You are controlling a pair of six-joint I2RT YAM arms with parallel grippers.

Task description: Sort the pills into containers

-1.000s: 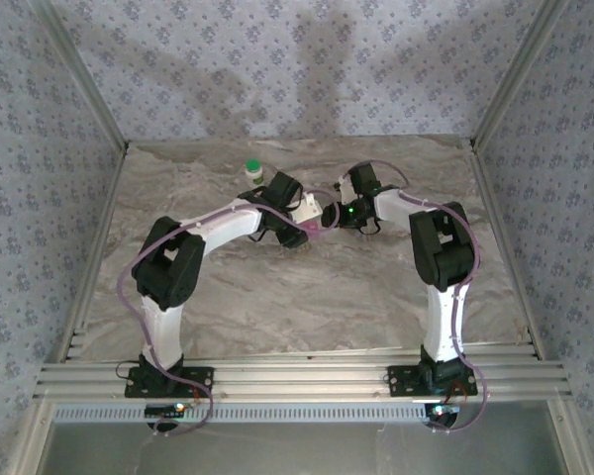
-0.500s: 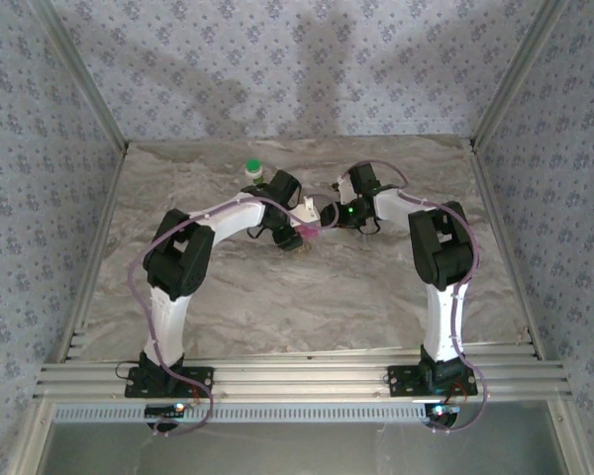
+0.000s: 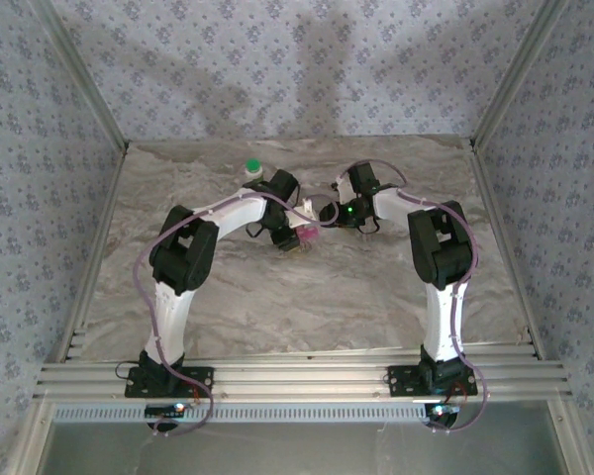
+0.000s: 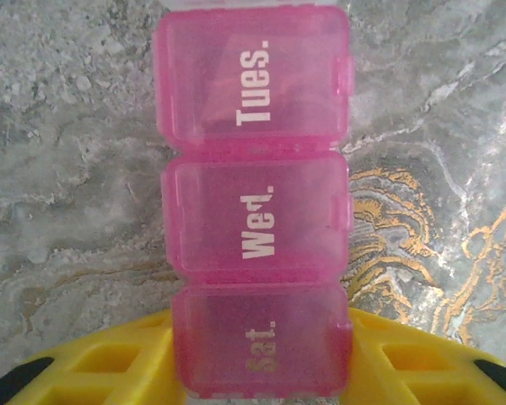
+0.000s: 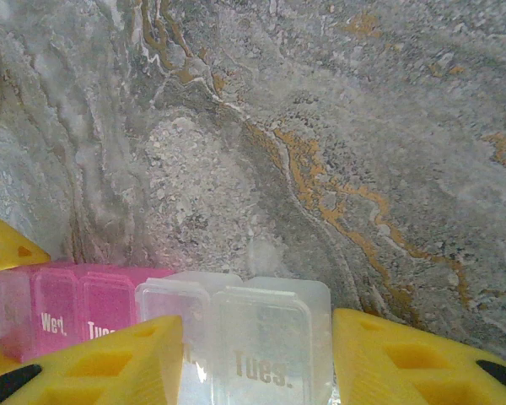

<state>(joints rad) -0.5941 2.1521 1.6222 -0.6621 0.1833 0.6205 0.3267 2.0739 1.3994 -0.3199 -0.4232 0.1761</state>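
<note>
Snugly, left end effector (image 4: 260, 342) grips case (image 4: 253, 194).

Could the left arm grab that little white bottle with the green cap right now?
Probably not yet. The white green-capped bottle stands close by, but the left gripper looks closed on the pink translucent strip pill case.

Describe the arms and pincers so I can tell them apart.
Left arm and right arm match: white links, black joints, lavender cables. Pincer fingers are yellow, black at the outer ends, with hollow cut-outs. A green light glows on the right wrist.
</note>
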